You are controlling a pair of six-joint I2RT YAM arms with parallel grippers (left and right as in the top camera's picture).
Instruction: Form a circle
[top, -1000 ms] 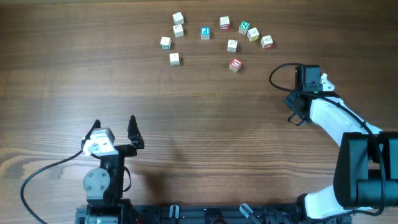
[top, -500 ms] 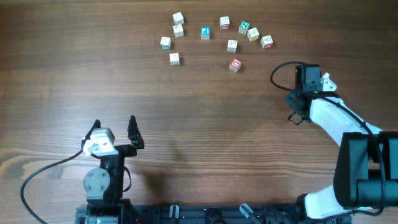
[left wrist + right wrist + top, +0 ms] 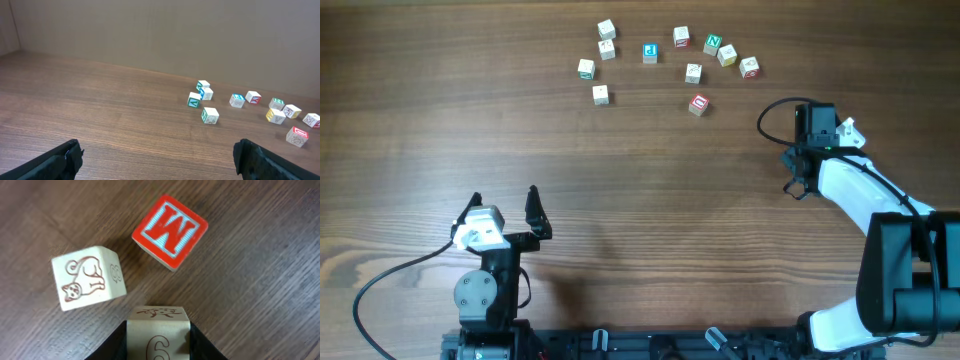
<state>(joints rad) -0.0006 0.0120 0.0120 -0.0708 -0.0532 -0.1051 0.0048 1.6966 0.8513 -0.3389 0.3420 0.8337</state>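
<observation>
Right arm [image 3: 850, 190] is creeping slightly rightward versus a second ago. Left gripper [image 3: 504, 208] is idling, jaws apart. Right gripper [image 3: 157, 340] is clamping the 6 block [image 3: 159, 325], right of the block cluster [image 3: 693, 72]. Risk (judgement only): lowering it could be nudging the cat block [image 3: 87, 277] or W block [image 3: 170, 230] just beside it.

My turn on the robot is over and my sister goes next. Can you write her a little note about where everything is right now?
Left gripper: open, empty, down by its own base, far from the blocks.
Right gripper: jaws shut on the block marked 6. Whether it is lifted or on the wood, I cannot tell.
Blocks: the red W block and the cat block lie just past the held one, apart from each other. The other blocks sit in a ragged bunch at the far side of the table.
Done: one block gripped. No circle yet.
Left: set all the blocks into a closed ring.
</observation>
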